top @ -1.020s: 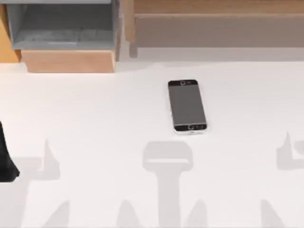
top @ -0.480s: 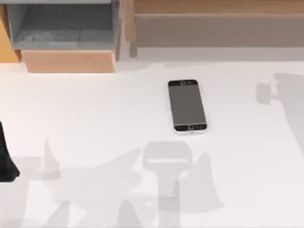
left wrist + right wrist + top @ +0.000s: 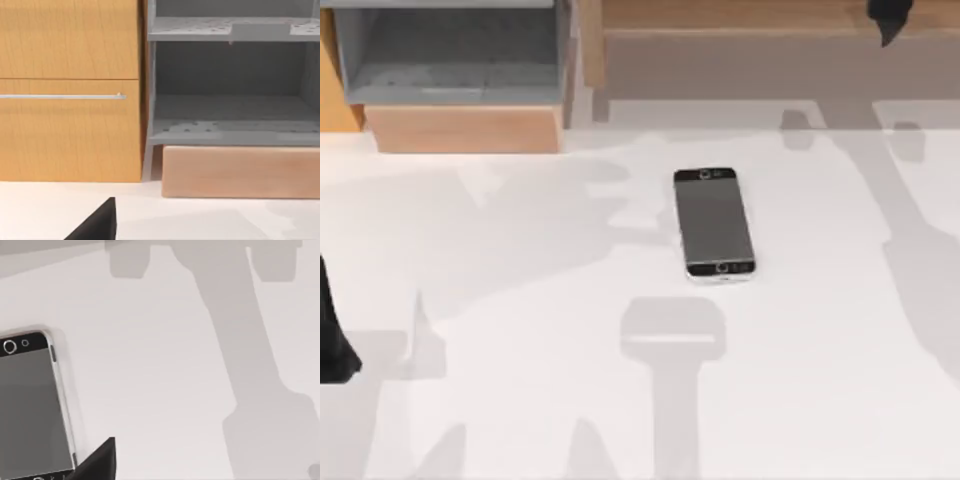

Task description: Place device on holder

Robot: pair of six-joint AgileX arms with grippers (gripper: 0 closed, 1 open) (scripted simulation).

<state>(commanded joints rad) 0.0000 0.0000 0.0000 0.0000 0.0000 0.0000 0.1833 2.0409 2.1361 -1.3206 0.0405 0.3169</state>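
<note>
Slim rectangular smartphone with dark grey screen, black bezels and thin silver edge [image 3: 714,222] lies flat, screen up, near the middle of the white table [image 3: 520,400], long axis running roughly front to back, nothing touching it. Right wrist view catches one end of the phone with its silver rim close by, so the right arm looks to be the one approaching; a dark tip of that arm shows at the top view's top edge, right of centre. Right hand: can't tell if wide or narrow. Left arm sits at the table's left edge, its camera facing the grey open shelf unit [image 3: 450,50] and light wooden block [image 3: 465,128] at the back left; left hand: can't tell either. Phone not yet gripped, no holder identifiable for sure. Judgement: phone is light, rigid, smooth and slippery, glass face fragile; lying flush leaves little to get under. Best hold is across the two long silver edges near mid-length, pinching the narrow width.
</note>
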